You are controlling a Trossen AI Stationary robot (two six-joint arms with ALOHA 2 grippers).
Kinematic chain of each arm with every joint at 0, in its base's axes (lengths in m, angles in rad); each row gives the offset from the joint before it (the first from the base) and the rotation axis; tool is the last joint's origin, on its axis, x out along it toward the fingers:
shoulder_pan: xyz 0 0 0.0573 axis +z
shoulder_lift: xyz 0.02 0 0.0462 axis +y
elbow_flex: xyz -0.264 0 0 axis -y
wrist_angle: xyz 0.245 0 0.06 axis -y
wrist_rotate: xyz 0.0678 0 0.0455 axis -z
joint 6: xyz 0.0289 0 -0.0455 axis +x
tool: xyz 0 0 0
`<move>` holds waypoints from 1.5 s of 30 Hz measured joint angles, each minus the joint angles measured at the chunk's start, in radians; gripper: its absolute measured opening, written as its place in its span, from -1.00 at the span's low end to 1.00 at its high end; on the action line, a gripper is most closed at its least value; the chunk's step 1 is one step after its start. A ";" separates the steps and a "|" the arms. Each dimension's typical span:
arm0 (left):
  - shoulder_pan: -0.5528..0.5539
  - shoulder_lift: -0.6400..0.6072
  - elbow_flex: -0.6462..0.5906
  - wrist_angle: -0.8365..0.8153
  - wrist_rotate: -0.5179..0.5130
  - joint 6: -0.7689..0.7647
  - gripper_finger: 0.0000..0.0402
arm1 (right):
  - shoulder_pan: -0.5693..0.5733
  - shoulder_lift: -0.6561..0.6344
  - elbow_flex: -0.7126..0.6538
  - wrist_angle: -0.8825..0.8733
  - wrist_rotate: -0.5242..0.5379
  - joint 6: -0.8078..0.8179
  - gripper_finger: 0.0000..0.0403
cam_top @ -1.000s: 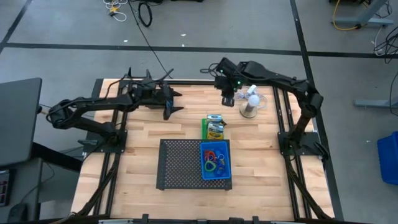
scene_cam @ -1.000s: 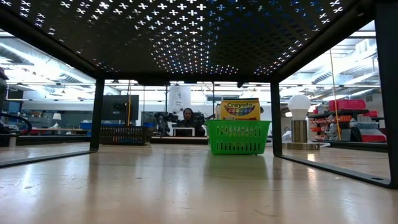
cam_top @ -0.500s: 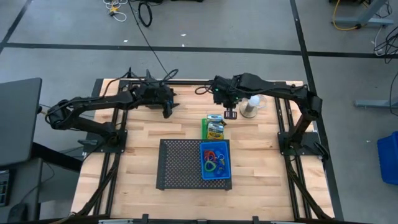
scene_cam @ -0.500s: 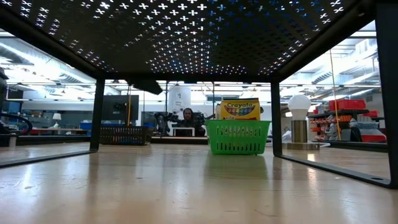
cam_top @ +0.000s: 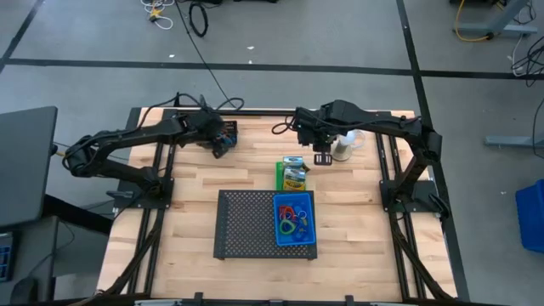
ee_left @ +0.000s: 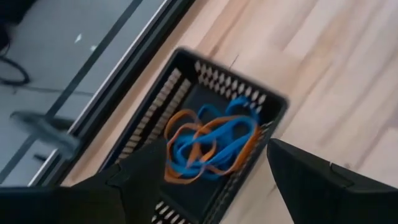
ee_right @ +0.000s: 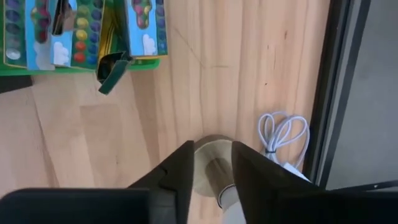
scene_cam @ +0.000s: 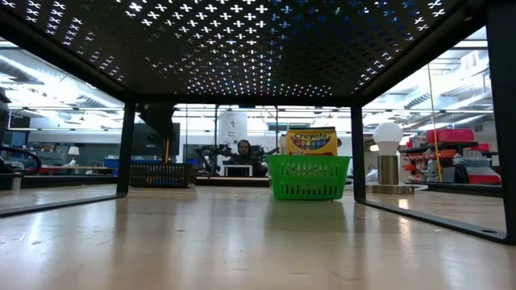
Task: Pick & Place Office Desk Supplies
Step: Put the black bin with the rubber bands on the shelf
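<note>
Two views differ: left end effector (ee_left: 205, 186) open over black bin (ee_left: 205, 106); bands (ee_left: 208, 140) only wrist-visible.

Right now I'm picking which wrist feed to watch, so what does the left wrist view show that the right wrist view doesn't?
Only the left wrist view: a black bin holding blue and orange rubber-band loops, seen between the left gripper's open fingers.
Only the right wrist view: the green bin with the crayon box, the lamp's round base, a coiled white cable.
Both: the wooden table.
</note>
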 joint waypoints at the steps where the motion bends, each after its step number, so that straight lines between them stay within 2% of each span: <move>1: 0.008 0.000 0.000 -0.012 -0.009 0.000 0.44 | 0.000 0.000 0.000 0.000 0.000 -0.002 -0.39; 8: 0.071 0.008 0.000 -0.113 0.021 0.017 0.47 | -0.001 0.000 0.000 -0.029 0.000 -0.005 -0.23; 17: 0.089 0.008 -0.001 -0.227 0.094 0.079 0.46 | -0.001 0.000 0.000 -0.029 -0.002 -0.023 -0.23; 24: 0.089 0.014 -0.006 -0.225 0.107 0.118 0.46 | -0.001 0.001 0.000 -0.027 -0.003 -0.024 -0.23; 29: 0.089 0.093 -0.006 -0.215 0.110 0.143 0.46 | -0.001 0.001 0.000 -0.027 -0.003 -0.024 -0.23; 35: 0.091 0.203 -0.006 -0.197 0.016 0.157 0.46 | -0.001 0.001 0.000 -0.028 -0.004 -0.024 -0.23; 39: 0.090 0.246 -0.006 -0.196 0.059 0.177 0.45 | -0.001 0.001 0.000 -0.027 -0.004 -0.024 -0.23; 42: 0.090 0.267 -0.005 -0.186 0.065 0.181 0.40 | -0.001 0.001 0.000 -0.027 -0.004 -0.024 -0.23; 45: 0.090 0.272 -0.005 -0.184 0.061 0.180 0.26 | -0.001 0.002 0.000 -0.025 -0.004 -0.024 -0.23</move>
